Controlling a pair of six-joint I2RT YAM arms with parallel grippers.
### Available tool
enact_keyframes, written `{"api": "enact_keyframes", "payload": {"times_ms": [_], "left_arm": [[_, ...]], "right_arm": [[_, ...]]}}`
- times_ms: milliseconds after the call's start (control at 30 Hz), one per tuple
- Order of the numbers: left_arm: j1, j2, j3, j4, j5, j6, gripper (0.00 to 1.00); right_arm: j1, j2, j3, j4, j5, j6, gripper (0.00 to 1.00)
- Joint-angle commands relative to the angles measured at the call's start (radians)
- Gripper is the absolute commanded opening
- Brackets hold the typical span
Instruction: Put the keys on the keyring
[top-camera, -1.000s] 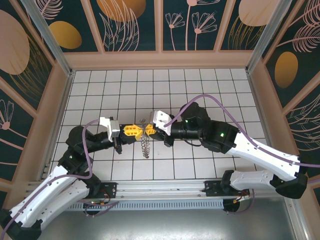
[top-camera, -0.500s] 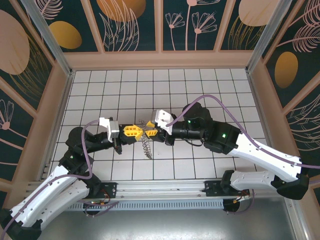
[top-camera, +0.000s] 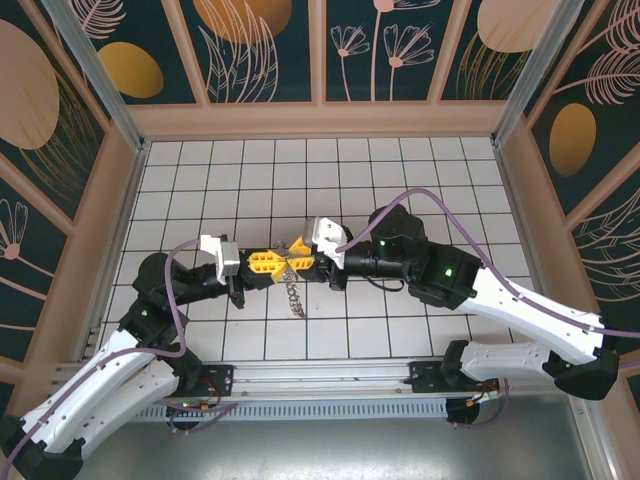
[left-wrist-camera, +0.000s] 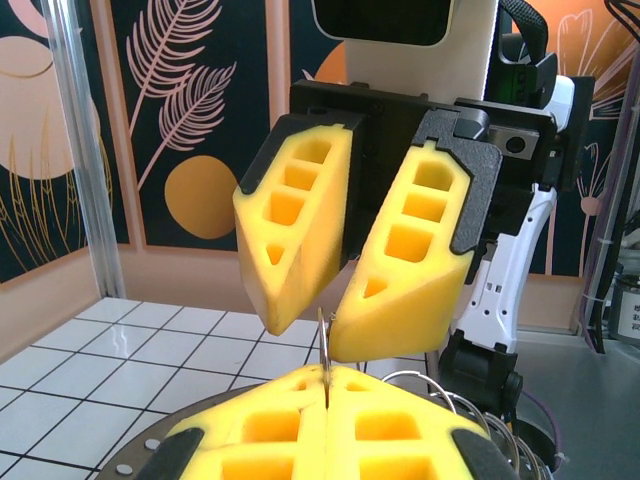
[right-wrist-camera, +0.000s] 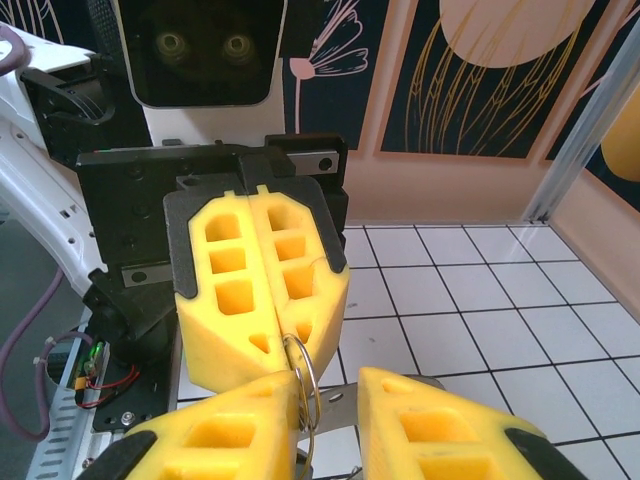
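Over the white tiled table (top-camera: 200, 180), the left arm (top-camera: 110, 375) and the right arm (top-camera: 520, 300) reach inward from either side and meet tip to tip. The left gripper (top-camera: 280, 264) is closed. In the right wrist view its yellow foam fingers (right-wrist-camera: 235, 300) press flat against each other along their whole length. The right gripper (top-camera: 299, 262) faces it nose to nose. Its fingers (left-wrist-camera: 290, 230) stand a little apart, with a narrow gap between the tips and nothing pinched there. The keyring (top-camera: 292, 290), a grey chain-like band fringed with wire loops, hangs under the spot where the two sets of fingertips meet, and its top is caught in the left gripper's seam. In the left wrist view some of its loops curl just beside the left fingers. A thin bright wire ring (right-wrist-camera: 303, 375) sticks out of the left gripper's tip and runs into the gap between the right fingers, close against one of them. Just beside that ring, in the same gap, sits a small flat grey shape (right-wrist-camera: 342, 405). I cannot tell what it is, and the keys are too small to pick out with any certainty.
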Motion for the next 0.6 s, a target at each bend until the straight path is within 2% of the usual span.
{"api": "enact_keyframes", "payload": {"times_ms": [0, 167, 467, 567], "left_arm": [[-0.006, -0.012, 0.010, 0.054, 0.018, -0.009, 0.00], [-0.006, -0.015, 0.009, 0.059, 0.015, -0.010, 0.00], [-0.006, -0.013, 0.017, 0.067, 0.019, -0.016, 0.00], [-0.005, -0.012, 0.017, 0.070, 0.019, -0.019, 0.00]], "right_arm": [[0.000, 0.007, -0.011, 0.039, 0.005, 0.011, 0.23], [0.000, 0.006, -0.014, 0.031, 0.004, 0.016, 0.26], [-0.002, 0.007, -0.024, 0.031, 0.002, 0.020, 0.19], [-0.002, 0.008, -0.024, 0.029, -0.001, 0.018, 0.14]]}}
